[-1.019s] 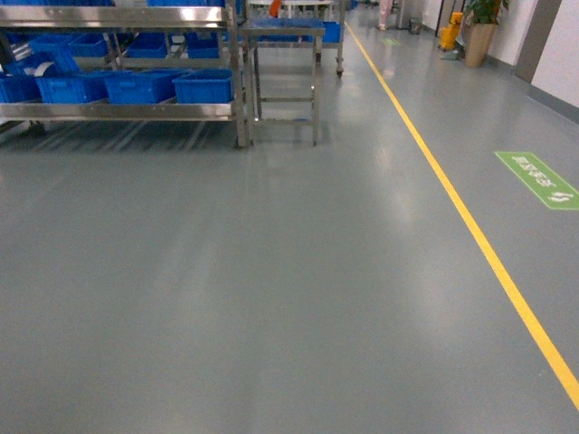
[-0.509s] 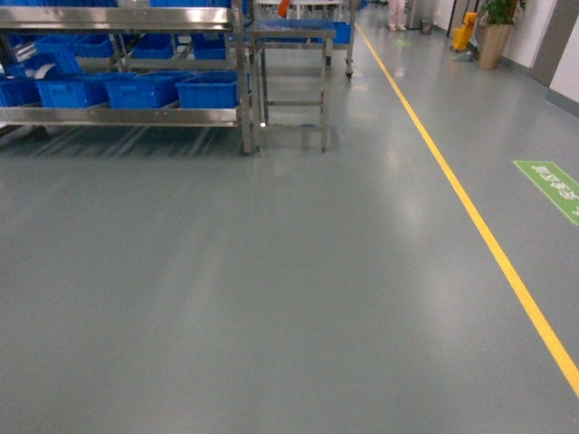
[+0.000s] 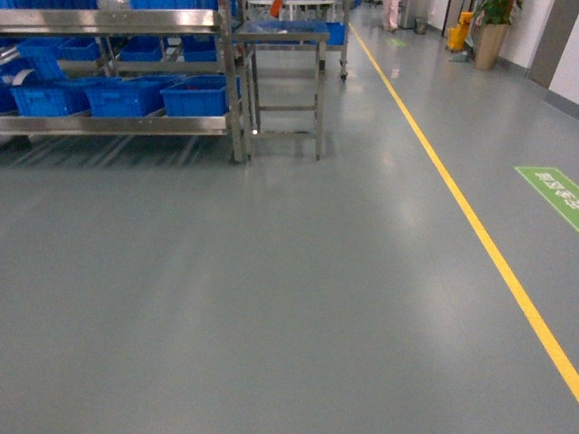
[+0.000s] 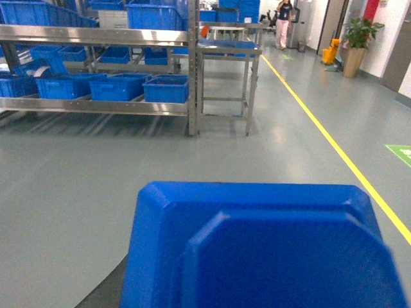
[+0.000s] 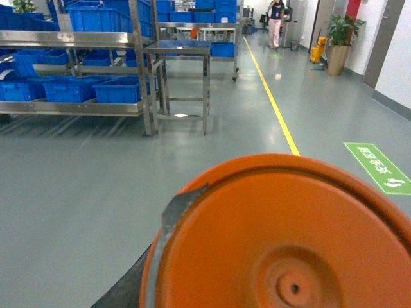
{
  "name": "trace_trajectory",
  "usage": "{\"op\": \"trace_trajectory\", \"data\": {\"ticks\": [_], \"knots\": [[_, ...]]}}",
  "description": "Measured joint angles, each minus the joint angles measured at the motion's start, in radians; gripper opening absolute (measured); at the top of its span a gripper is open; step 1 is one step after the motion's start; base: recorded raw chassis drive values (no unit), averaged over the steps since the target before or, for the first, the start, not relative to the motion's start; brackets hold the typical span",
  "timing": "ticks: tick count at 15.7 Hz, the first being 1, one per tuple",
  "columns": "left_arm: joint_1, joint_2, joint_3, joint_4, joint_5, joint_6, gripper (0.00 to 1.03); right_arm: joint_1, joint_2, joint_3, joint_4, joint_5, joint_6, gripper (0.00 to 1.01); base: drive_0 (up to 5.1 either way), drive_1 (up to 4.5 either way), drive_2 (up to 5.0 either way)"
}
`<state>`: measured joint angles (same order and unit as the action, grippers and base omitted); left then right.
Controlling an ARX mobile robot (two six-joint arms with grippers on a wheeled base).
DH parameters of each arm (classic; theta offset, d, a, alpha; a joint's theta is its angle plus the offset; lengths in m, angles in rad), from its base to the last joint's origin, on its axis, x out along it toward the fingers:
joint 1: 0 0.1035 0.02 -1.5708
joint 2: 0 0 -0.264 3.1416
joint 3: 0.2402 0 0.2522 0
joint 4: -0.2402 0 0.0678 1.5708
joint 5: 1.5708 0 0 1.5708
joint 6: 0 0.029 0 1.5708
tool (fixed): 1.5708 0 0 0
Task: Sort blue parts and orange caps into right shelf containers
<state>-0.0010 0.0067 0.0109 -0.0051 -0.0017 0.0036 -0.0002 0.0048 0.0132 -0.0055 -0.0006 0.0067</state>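
- The blue part point(image 4: 257, 250) fills the left wrist view, the orange cap point(image 5: 282, 237) the right; little of either hand shows, so I cannot tell their grip.
- Risk: either piece could slip while driving, or the base could clip the steel shelf point(image 3: 118, 125) post or the small steel counter point(image 3: 280, 36).
- The blue crates point(image 3: 194, 98) sit far left; the open grey floor point(image 3: 271, 298) runs to the yellow line point(image 3: 479, 235).

A large blurred bright-blue plastic piece point(image 4: 257, 247) fills the lower left wrist view, cut off at the bottom edge and hiding most of the tool. A round orange plastic disc point(image 5: 282, 237) likewise blocks the right wrist view. The green floor sign point(image 3: 554, 192) is cropped, its characters unreadable.
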Motion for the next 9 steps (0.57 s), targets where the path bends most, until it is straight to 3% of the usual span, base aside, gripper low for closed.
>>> {"op": "trace_trajectory", "data": {"ticks": [9], "knots": [[0.0,0.0,0.0,-0.001,-0.001,0.0,0.42,0.0,0.0,0.0,0.006,0.0,0.0,0.43,0.0,4.34,-4.3]]}}
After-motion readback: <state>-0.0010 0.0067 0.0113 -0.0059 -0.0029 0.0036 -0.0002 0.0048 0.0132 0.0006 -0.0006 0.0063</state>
